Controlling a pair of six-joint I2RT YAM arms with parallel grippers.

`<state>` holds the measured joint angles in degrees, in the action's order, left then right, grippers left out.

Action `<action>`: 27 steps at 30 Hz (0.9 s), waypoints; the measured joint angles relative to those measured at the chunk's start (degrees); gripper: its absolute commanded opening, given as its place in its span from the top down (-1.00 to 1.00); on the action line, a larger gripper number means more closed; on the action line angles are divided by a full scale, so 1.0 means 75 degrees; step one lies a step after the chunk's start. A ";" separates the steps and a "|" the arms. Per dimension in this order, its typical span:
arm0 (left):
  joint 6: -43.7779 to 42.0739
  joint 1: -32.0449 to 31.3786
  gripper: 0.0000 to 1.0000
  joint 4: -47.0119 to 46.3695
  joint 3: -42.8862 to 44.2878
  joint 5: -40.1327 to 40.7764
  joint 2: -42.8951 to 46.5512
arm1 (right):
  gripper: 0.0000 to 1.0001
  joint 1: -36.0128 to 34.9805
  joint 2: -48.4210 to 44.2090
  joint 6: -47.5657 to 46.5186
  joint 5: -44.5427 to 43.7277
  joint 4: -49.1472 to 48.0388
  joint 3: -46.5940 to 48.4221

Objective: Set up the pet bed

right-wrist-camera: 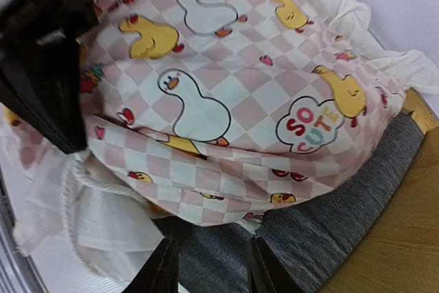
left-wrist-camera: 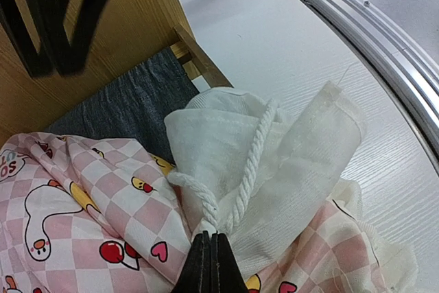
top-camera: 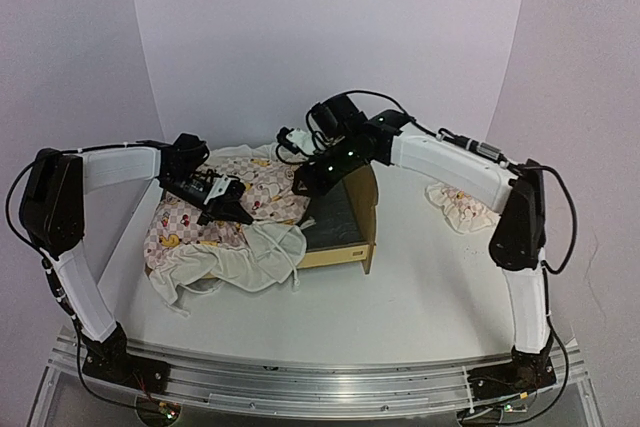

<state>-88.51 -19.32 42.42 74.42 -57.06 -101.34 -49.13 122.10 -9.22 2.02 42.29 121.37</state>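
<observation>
we see the left arm (top-camera: 120, 165) and right arm (top-camera: 450, 167) built alike: smooth white links, bulky black elbow joints, black bases (top-camera: 118, 357), and matte black, tapering end effector fingers (right-wrist-camera: 161, 272).

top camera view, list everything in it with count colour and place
table: one, white, under everything
pet bed: one, light wood with dark grey base, middle of the table
quilt: one, pink checked with yellow ducks and cream ruffle, left of the bed, draped onto it
pillow: one, matching print, far right
rail: one, metal, near edge
left arm, right arm: two, white and black
left pincer: shut, at the quilt's ruffle
right pincer: open, over the bed's grey base
</observation>
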 measured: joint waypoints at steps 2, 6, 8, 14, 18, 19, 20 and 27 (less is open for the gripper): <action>0.0040 0.0036 1.00 -0.0048 -0.0060 0.0019 0.0003 | 0.32 0.0000 0.0615 -0.0293 -0.0116 0.0148 0.0389; 0.0227 0.0135 1.00 -0.0194 -0.0215 0.0037 0.0010 | 0.35 -0.0070 0.1488 -0.0957 -0.0436 0.0517 0.0704; 0.0352 0.0192 1.00 -0.0281 -0.0300 0.0042 0.0013 | 0.34 -0.0090 0.1708 -0.1250 -0.0585 0.0690 0.0712; 0.0556 0.0374 1.00 -0.0444 -0.0466 0.0072 0.0018 | 0.20 -0.0076 0.1908 -0.2052 -0.0999 0.0876 0.0760; 0.0597 0.0423 1.00 -0.0481 -0.0509 0.0068 0.0020 | 0.11 0.0003 0.2167 -0.2477 -0.1190 0.0885 0.0978; 0.0600 0.0421 1.00 -0.0501 -0.0514 0.0064 0.0021 | 0.10 0.0027 0.2248 -0.2589 -0.1211 0.0874 0.1015; 0.0601 0.0420 1.00 -0.0518 -0.0522 0.0051 0.0021 | 0.10 0.0043 0.2329 -0.2702 -0.1220 0.0867 0.1040; 0.0604 0.0420 1.00 -0.0537 -0.0529 0.0004 0.0021 | 0.77 0.0098 0.2690 -0.3189 -0.1169 0.0776 0.1062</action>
<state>-83.99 -16.16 38.39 70.46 -57.03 -101.19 -48.40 142.28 -33.14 -6.74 48.10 129.34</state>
